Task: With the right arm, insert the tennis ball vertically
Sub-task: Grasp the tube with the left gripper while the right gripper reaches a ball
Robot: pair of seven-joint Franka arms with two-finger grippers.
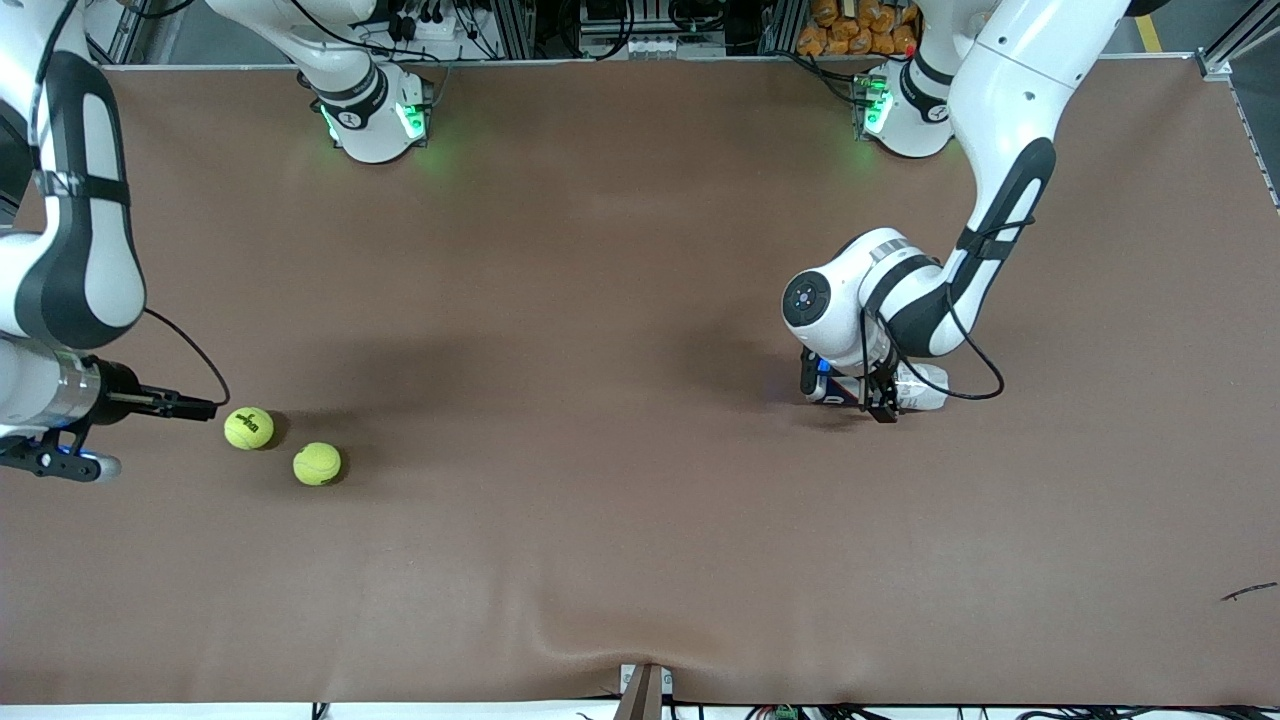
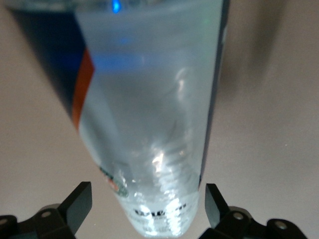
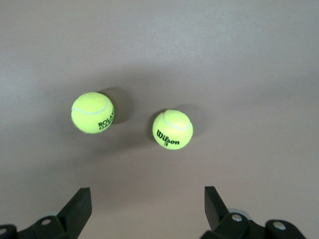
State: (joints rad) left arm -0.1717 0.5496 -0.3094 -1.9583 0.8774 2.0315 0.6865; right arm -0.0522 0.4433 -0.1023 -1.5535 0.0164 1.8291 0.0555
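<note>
Two yellow-green tennis balls lie on the brown table toward the right arm's end. The Wilson ball (image 1: 248, 428) (image 3: 172, 129) sits well below my right gripper (image 1: 205, 407) (image 3: 147, 204). That gripper is open, high over the table and holds nothing. The other ball (image 1: 317, 464) (image 3: 92, 112) rests a little nearer the front camera. A clear plastic ball tube (image 1: 915, 385) (image 2: 149, 124) with a blue and orange label lies toward the left arm's end. My left gripper (image 1: 880, 405) (image 2: 148, 204) stands open astride the tube, with a gap at each finger.
The brown cloth (image 1: 600, 400) covers the whole table and is wrinkled near the front edge. A small dark scrap (image 1: 1248, 592) lies near the corner at the left arm's end. Both arm bases (image 1: 375, 115) stand along the edge farthest from the front camera.
</note>
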